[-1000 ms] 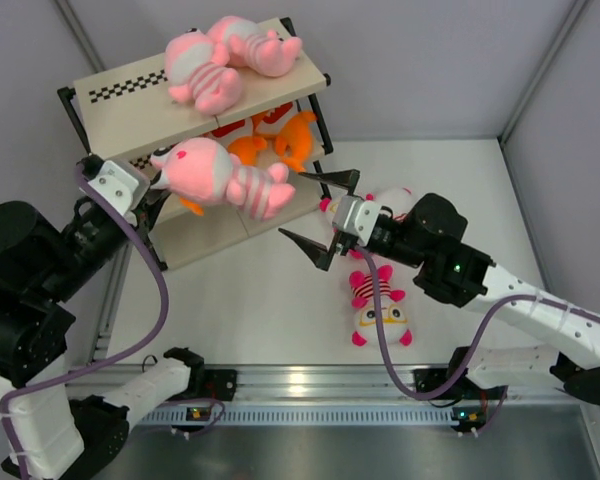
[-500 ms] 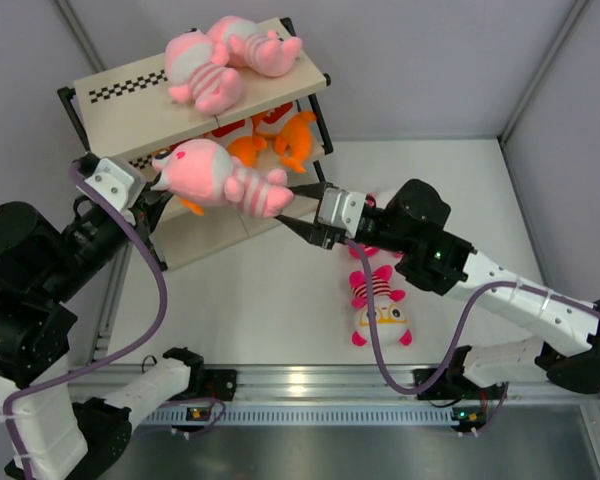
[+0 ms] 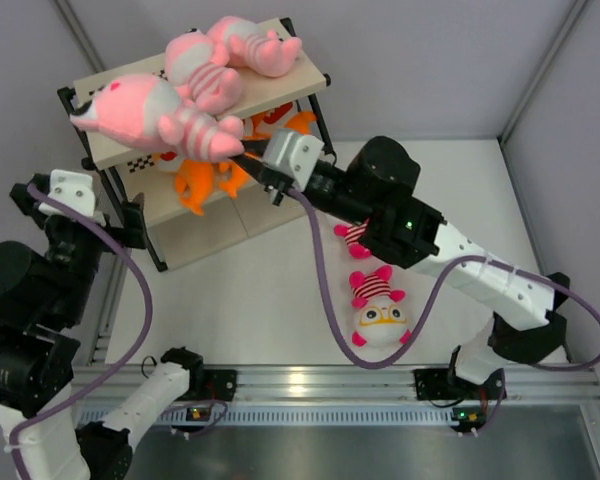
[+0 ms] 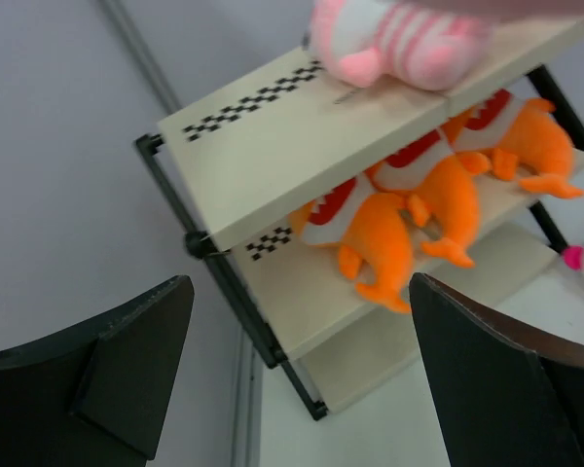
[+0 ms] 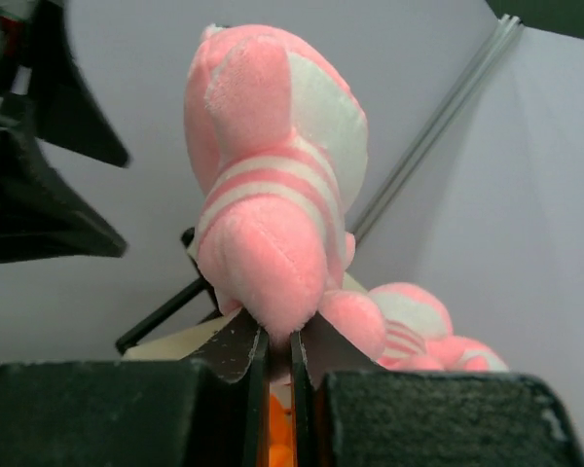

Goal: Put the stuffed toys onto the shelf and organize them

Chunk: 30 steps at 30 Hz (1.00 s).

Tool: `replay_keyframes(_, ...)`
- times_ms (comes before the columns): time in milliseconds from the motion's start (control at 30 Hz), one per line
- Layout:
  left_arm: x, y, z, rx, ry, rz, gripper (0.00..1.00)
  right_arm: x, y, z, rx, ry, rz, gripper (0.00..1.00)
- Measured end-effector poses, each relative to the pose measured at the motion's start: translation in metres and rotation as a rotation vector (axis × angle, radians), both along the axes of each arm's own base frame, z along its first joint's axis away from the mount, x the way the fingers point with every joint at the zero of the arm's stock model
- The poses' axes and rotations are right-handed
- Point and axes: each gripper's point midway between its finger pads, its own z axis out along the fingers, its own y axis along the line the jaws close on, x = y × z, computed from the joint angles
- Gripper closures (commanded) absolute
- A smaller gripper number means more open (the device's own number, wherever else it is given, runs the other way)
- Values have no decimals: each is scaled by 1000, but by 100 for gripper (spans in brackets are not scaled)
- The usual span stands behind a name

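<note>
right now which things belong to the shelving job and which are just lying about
Job: pale pink striped plush toy in right gripper; two shelved pink toys; orange plush toys; magenta-striped white dolls; black metal shelf.
Other: purple cables; aluminium rail.

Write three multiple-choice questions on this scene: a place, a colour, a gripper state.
1. Where do the orange toys lie? A top board; B middle board; C table.
2. What colour is the toy in the right gripper? A orange; B white; C pink.
3. How is the left gripper? A open, empty; B shut on a toy; C shut, empty.
Answers: B, one board shows above them and one below; C, its pink leg sits pinched in that gripper; A, its fingers stand wide apart with nothing between.
</note>
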Motion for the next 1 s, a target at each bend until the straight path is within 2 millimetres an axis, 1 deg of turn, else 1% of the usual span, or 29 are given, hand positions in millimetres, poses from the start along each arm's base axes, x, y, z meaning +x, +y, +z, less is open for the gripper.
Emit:
replay_keyframes(67, -13, 23, 0, -14, -34, 110, 2, 11, 12, 21, 18, -29, -75, 100)
replay_keyframes(133, -32, 43, -2, -29, -72, 202, 2, 23, 23, 33, 30, -60, -155, 100)
replay_keyframes(167, -44, 51, -4, -34, -90, 240, 3, 29, 29, 37, 35, -73, -200, 100)
replay_keyframes(233, -67, 67, -11, -44, -130, 314, 3, 44, 43, 39, 42, -111, -296, 100)
replay_keyframes(267, -77, 73, -16, -47, -144, 344, 3, 50, 51, 37, 44, -128, -340, 100)
replay_keyframes(300, -83, 78, -20, -51, -153, 369, 4, 57, 59, 31, 41, -144, -380, 100)
replay_keyframes(333, -90, 82, -27, -50, -155, 394, 4, 65, 69, 21, 28, -164, -422, 100)
replay_keyframes(367, -93, 85, -33, -50, -155, 409, 4, 71, 79, 11, 15, -177, -450, 100)
replay_keyframes(400, -93, 86, -39, -48, -147, 420, 4, 79, 91, -3, -4, -192, -478, 100)
replay_keyframes(533, -84, 85, -57, -32, -101, 426, 4, 101, 134, -57, -53, -224, -533, 100)
replay_keyframes(600, -79, 84, -63, -24, -82, 423, 4, 109, 148, -79, -65, -230, -542, 100)
replay_keyframes(633, -79, 83, -64, -23, -79, 419, 4, 112, 153, -87, -70, -231, -544, 100)
replay_keyframes(700, -79, 82, -66, -23, -80, 413, 4, 117, 159, -96, -64, -222, -540, 100)
replay_keyframes(767, -82, 81, -68, -30, -88, 400, 4, 119, 158, -92, -31, -211, -531, 98)
replay_keyframes(900, -87, 74, -63, -69, -117, 360, 4, 124, 148, -70, 55, -208, -518, 96)
replay_keyframes(967, -90, 71, -58, -85, -133, 338, 4, 126, 141, -59, 92, -212, -520, 91)
replay_keyframes(1000, -91, 70, -56, -89, -141, 331, 4, 128, 138, -55, 108, -211, -521, 90)
